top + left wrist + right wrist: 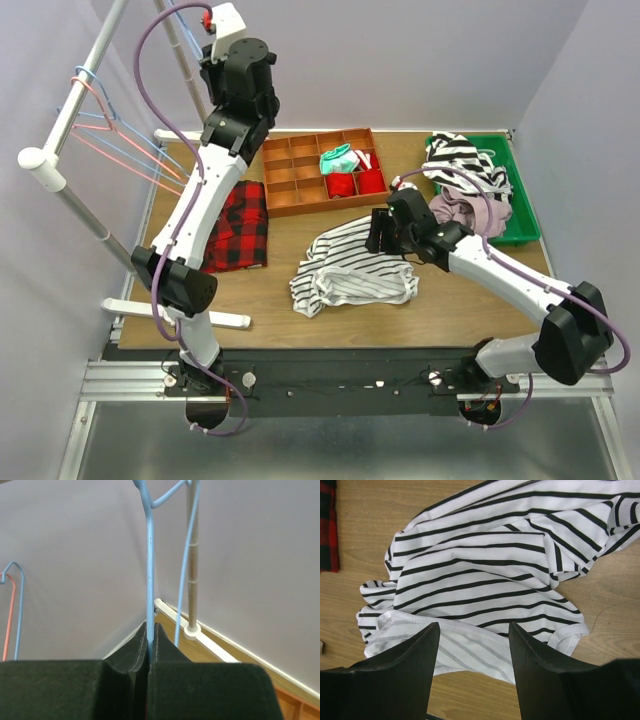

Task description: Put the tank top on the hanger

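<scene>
Hanger [150, 555]: blue wire, upright, beside the rack pole [192, 580].
Left gripper [150, 632]: jaws closed tight on the hanger wire.
Right gripper [474, 630]: jaws wide apart, holding nothing, just above the tank top [480, 570].
Tank top: crumpled on the table [260, 310], near the plaid shirt [238, 228], not touching it.
</scene>
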